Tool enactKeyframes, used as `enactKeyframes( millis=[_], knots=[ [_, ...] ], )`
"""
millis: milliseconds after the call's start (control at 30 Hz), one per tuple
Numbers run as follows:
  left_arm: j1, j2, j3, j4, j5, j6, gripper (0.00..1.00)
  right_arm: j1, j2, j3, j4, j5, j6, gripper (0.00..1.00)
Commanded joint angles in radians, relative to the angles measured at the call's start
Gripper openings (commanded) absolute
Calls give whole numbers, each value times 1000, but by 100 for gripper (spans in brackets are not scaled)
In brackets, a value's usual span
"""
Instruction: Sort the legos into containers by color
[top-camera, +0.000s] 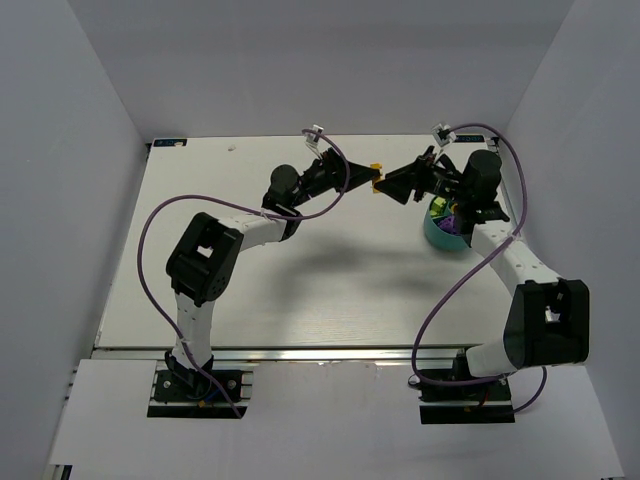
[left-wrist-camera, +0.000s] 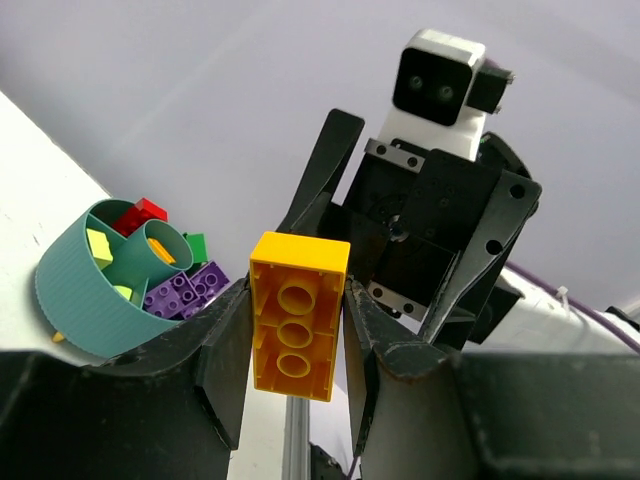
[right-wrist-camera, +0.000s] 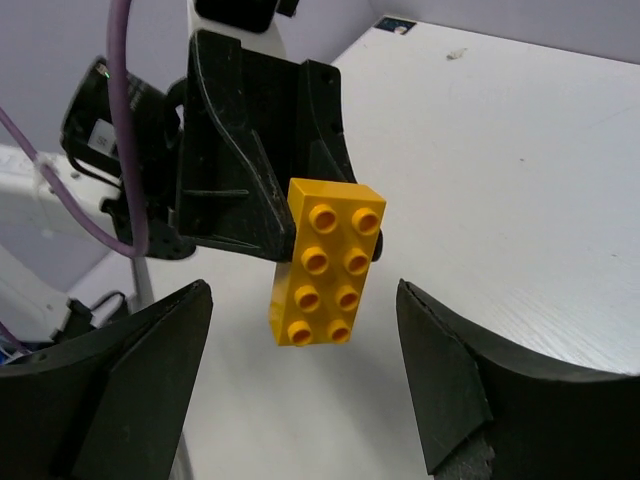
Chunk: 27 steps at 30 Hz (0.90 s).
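The left gripper (left-wrist-camera: 295, 292) is pinching a small yellow plastic brick (left-wrist-camera: 298, 315) with eight studs, and its two fingers (left-wrist-camera: 225, 350) press on the two long side walls. The brick hangs in the air above the white table (top-camera: 300, 290), between the two arms, and it touches nothing else. Its hollow underside looks to the left wrist camera and its studs look to the right one.

The right gripper (right-wrist-camera: 303, 297) faces the brick with its jaws spread wide. One jaw is on each side of the brick, and I see a clear gap on both sides, so it holds nothing.

The round teal plastic bowl (left-wrist-camera: 85, 300) stands on the table near the right arm. Purple bricks (left-wrist-camera: 185, 290), a red brick (left-wrist-camera: 140, 212), a green one and some yellow pieces lie mixed in it.

I judge that the brick is light, stiff and hard, so it will not bend or break in a grip. Its walls are smooth and glossy, so it can slip or turn if the pads catch only a corner. The best place to take it seems to be the free end that sticks out from the left fingers, flat on the two long walls. The studded face is uneven and gives a less sure hold. If the left gripper lets go too early, the brick may fall on the table
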Motion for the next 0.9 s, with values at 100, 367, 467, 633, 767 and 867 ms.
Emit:
enactKeyframes(
  millis=[100, 367, 467, 633, 767, 867],
  knots=[
    [-10, -34, 56, -38, 26, 91, 0, -115, -48, 129, -245, -28, -264, 78],
    [-22, 14, 81, 44, 33, 54, 0, -136, -23, 110, -207, -214, -169, 74],
    [-22, 13, 80, 48, 36, 56, 0, -100, -11, 109, -193, -223, -157, 76],
    [-27, 9, 66, 54, 32, 59, 0, -73, 35, 147, -183, -230, -140, 76],
    [-30, 0, 60, 53, 33, 62, 0, -50, 69, 173, -187, -220, -143, 73],
    [-32, 0, 58, 53, 36, 63, 0, -45, 86, 190, -181, -220, -143, 67]
  ],
)
